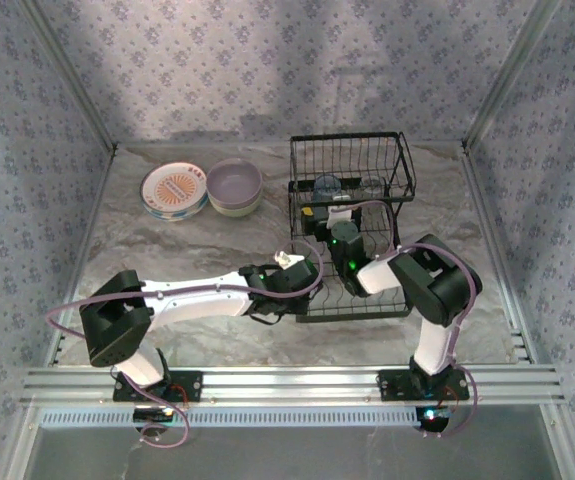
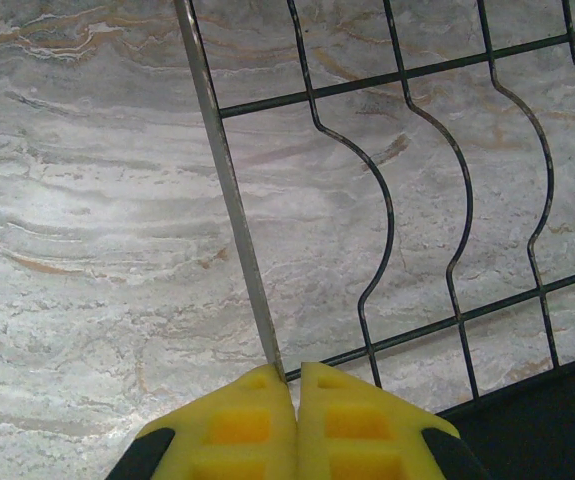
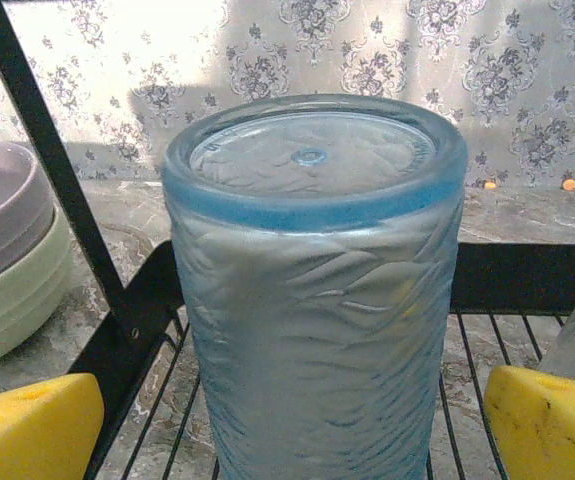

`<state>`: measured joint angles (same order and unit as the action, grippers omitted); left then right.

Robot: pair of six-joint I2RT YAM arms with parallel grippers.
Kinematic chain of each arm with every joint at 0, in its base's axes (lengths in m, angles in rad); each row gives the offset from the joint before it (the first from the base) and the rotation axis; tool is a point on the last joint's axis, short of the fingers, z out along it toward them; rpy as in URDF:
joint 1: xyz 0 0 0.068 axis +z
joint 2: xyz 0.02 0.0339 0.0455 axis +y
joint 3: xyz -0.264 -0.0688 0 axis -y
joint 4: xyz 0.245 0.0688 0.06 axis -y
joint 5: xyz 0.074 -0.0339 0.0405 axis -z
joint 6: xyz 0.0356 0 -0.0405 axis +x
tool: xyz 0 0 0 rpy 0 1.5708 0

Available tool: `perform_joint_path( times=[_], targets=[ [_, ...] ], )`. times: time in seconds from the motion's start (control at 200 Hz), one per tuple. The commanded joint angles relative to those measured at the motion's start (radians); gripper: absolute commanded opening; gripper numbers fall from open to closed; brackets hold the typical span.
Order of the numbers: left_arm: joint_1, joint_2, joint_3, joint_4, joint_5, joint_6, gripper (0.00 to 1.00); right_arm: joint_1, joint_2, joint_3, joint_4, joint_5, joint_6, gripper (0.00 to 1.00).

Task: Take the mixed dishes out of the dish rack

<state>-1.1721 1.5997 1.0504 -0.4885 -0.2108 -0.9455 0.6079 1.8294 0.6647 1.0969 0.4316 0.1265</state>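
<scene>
We think the blue cup [image 3: 312,300] is light & stiff, prob. plastic, tho we can't tell for sure. If it's glass, a bump could crack it. Its side is bumpy w/ wavy lines, which should help the pads not slip. But it's round, so a squeeze off to one side could make it pop out. Best place to hold it, we'd say, is the middle of its side, one finger on each side, under the thick ring at the top. Then lift it straight up so it doesn't knock the wires of the dish rack [image 3: 137,310].

How it looks: tall, round, see-thru pale blue, w/ a darker blue ring on top. It stands upside down, flat bottom up, w/ a tiny dot in the middle. It sits on the wire floor in the taller basket part, at the far end of the rack.

The right gripper [image 3: 287,440] is wide open w/ nothing in it. Its yellow fingers [image 3: 27,430] show low on each side of the cup, not touching it as far as we see. The left gripper [image 2: 285,385] is squeezed tight, & a thin edge wire of the rack runs right into the seam btw. its tips. We think it holds the rack so it can't slide.

Out on the table [image 1: 217,250], left of the rack, sit the plates [image 1: 175,190] in a pile. Just beside them the lavender bowl [image 1: 234,183] sits inside the pale green bowl [image 3: 7,310].
</scene>
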Motion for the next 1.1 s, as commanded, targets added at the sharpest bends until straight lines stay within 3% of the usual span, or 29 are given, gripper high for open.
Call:
perform_joint_path(
  times=[0.0, 0.175, 0.545, 0.959, 1.094],
  targets=[
    [-0.044, -0.003, -0.035, -0.045, 0.116, 0.047, 0.0, -0.021, 0.024, 0.049, -0.014, 0.013, 0.021, 1.0],
    [-0.044, -0.006, -0.036, -0.042, 0.116, 0.047, 0.0, -0.035, 0.054, 0.07, -0.009, 0.009, 0.022, 1.0],
    [-0.044, -0.009, -0.038, -0.039, 0.119, 0.045, 0.0, -0.045, 0.104, 0.099, 0.048, 0.021, -0.016, 0.87],
    [-0.044, -0.001, -0.021, -0.051, 0.12, 0.049, 0.0, -0.073, 0.157, 0.101, 0.118, 0.01, -0.005, 0.68],
    [-0.044, 0.003, -0.015, -0.057, 0.119, 0.047, 0.0, -0.076, 0.16, 0.083, 0.161, 0.003, -0.004, 0.55]
  ],
)
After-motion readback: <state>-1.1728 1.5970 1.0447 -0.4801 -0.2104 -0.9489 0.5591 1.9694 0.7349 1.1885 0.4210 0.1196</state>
